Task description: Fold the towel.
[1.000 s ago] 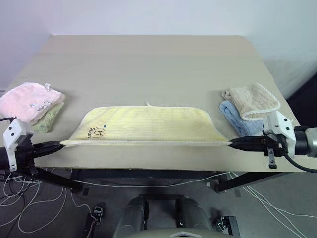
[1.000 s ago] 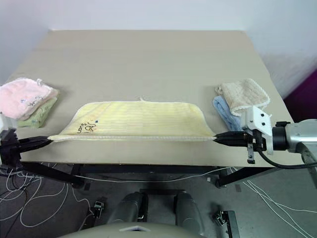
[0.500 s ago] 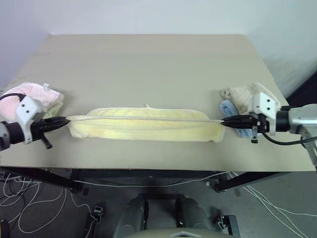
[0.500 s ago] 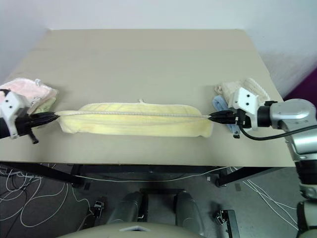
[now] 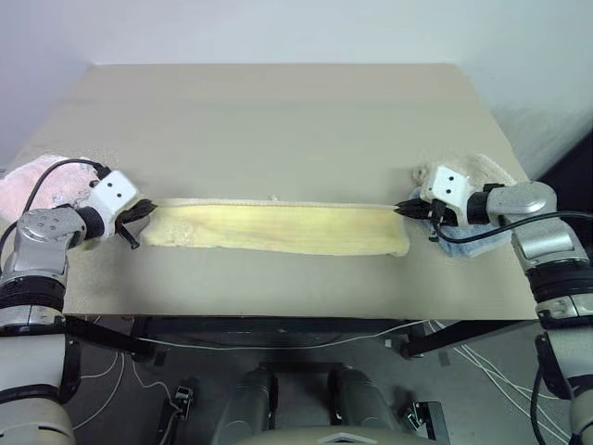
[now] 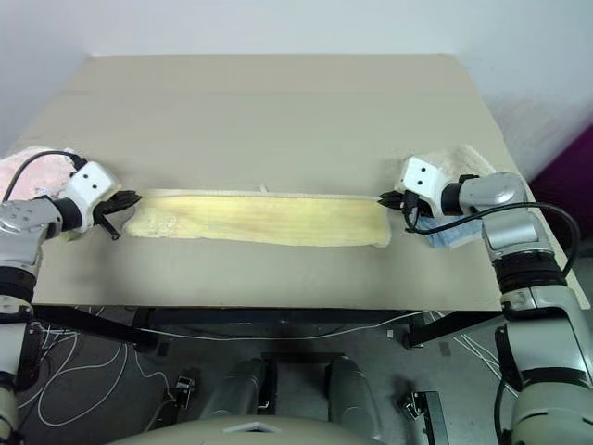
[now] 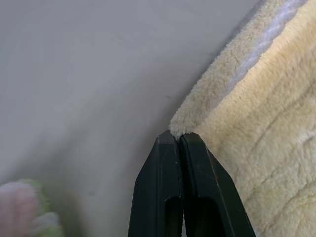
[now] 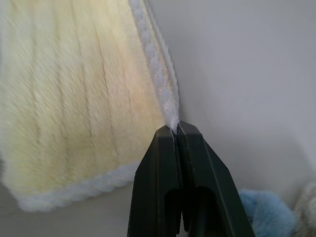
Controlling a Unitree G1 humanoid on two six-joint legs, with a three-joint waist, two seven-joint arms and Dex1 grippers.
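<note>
The towel lies folded lengthwise on the surface; the left end effector at nine o'clock and the right end effector at three o'clock each pinch a corner, fingers clamped together.

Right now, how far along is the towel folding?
First fold looks done: the towel lies doubled in a long strip on the table. In hand: the left gripper and right gripper each pinch a corner. Left: letting go and folding it shorter.
</note>
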